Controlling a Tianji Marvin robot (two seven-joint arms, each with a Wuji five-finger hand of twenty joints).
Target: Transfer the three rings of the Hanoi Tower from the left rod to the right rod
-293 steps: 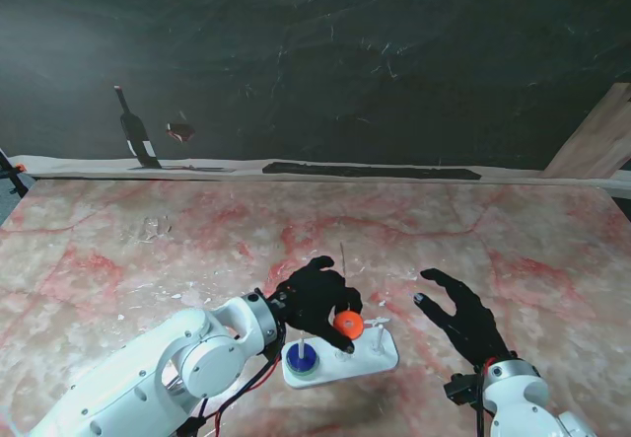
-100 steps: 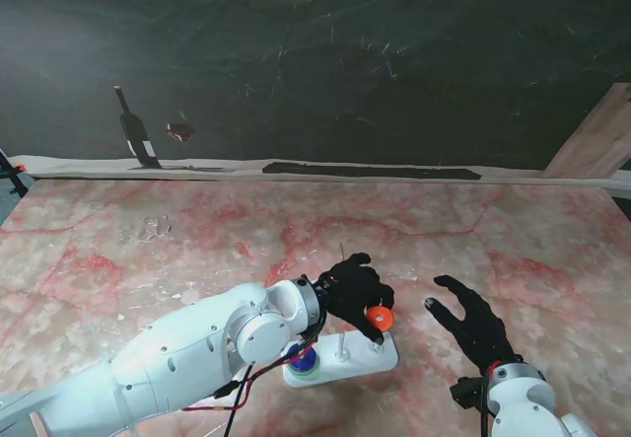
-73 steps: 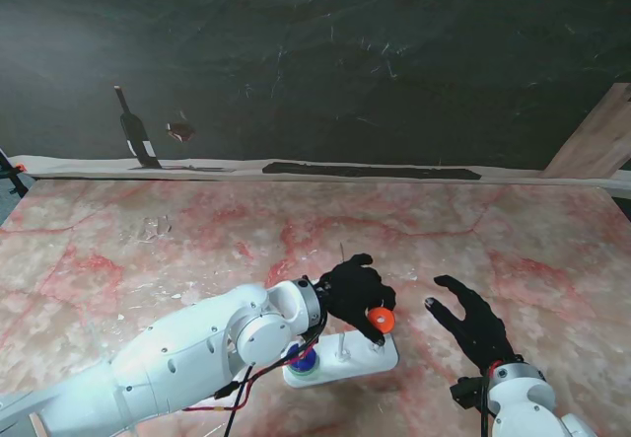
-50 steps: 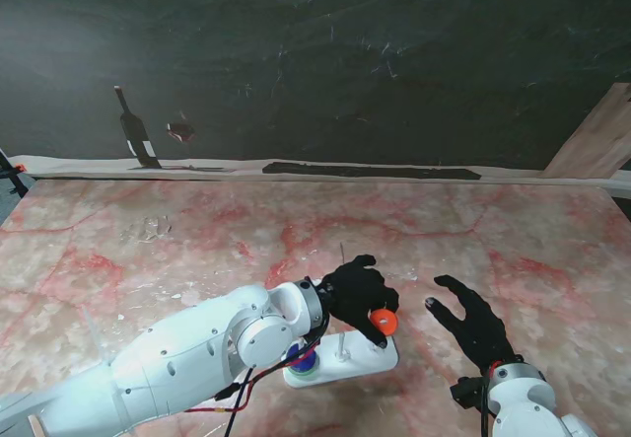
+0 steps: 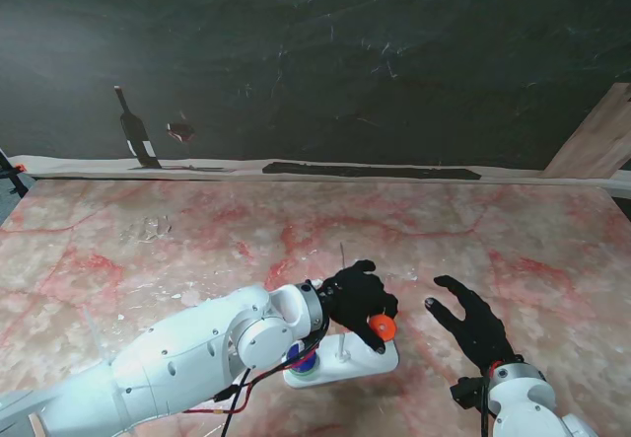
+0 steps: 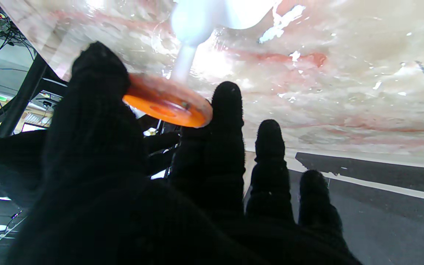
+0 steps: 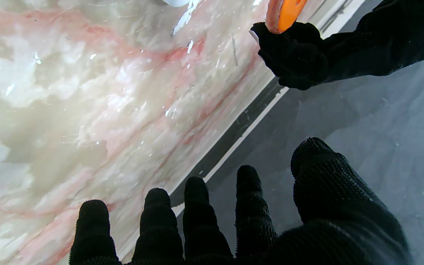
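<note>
The pink-veined marble desk (image 5: pixel 473 230) carries a small white plastic Hanoi Tower base (image 5: pixel 367 364) near me. Above it the black-gloved left hand (image 5: pixel 353 297) pinches a flat orange plastic ring (image 5: pixel 380 327) between thumb and fingertips (image 6: pixel 227 99), over the right end of the base. The black-gloved right hand (image 5: pixel 473 321) hovers to the right, well apart from the base, fingers spread and holding nothing. On the left rod the stacked blue and green rings (image 5: pixel 302 360) sit partly hidden behind the left forearm.

The main risk, as I judge it, is a missed threading. In the left wrist view the thin white right rod (image 6: pixel 182 66) stands just beside the ring, and I cannot tell whether its tip is inside the hole. If the hole is off the tip, the ring's face would catch on it, and pushing down could bend the rod or tip the light base. Letting go early would probably drop the ring onto the desk, where it might roll away.

The ring is tilted, not level: its flat face slopes, so its axis through the hole leans away from the upright rod. It should be levelled before lowering. The rod's long axis runs straight up from the base.
</note>
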